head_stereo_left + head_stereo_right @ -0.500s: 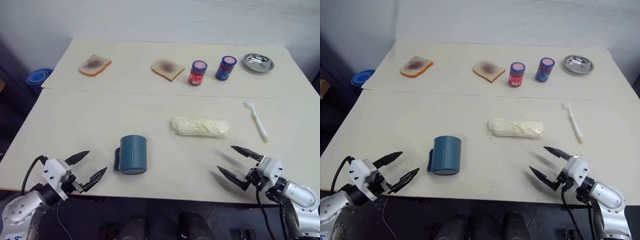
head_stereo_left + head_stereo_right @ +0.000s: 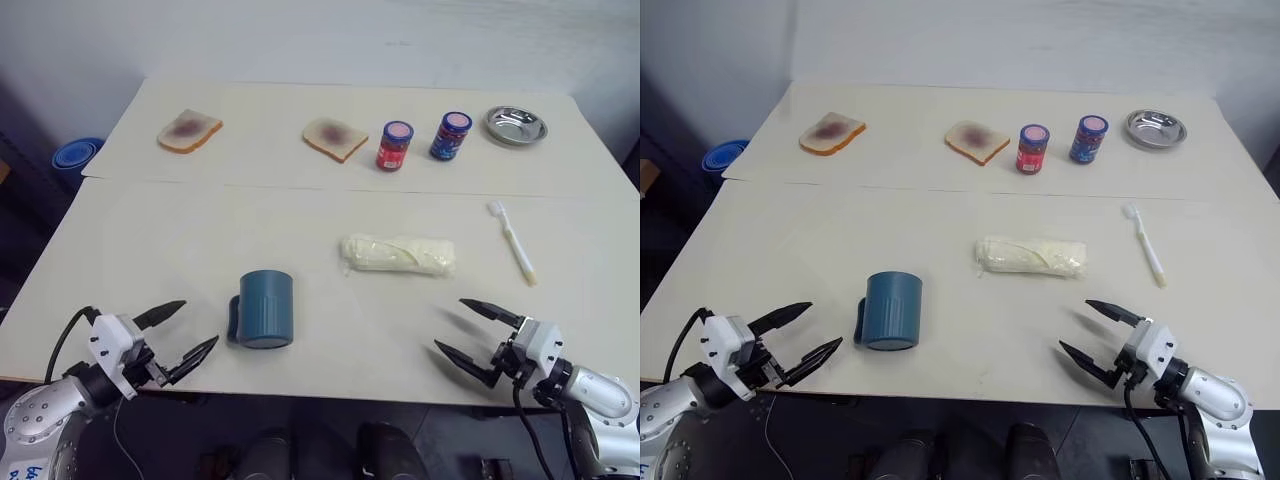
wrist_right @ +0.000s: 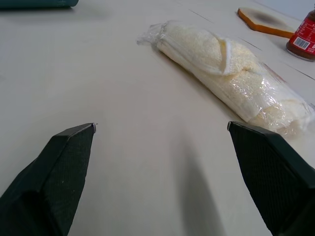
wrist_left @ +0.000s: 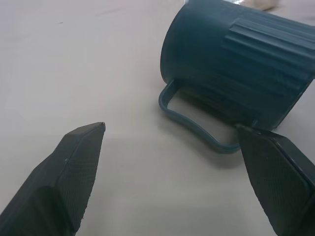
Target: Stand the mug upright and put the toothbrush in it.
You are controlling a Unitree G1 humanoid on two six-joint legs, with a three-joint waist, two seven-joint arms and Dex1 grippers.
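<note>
The mug [image 2: 264,309] lies just beside the spread left end effector [image 2: 182,335], apart from it.

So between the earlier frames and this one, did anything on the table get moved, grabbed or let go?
No visible change. The left gripper and right gripper hang open over the near edge of the table, holding nothing. The mug rests where it was, the toothbrush lies untouched, and the wrapped lump has not moved.

no legible text, jar labels too small to read
</note>
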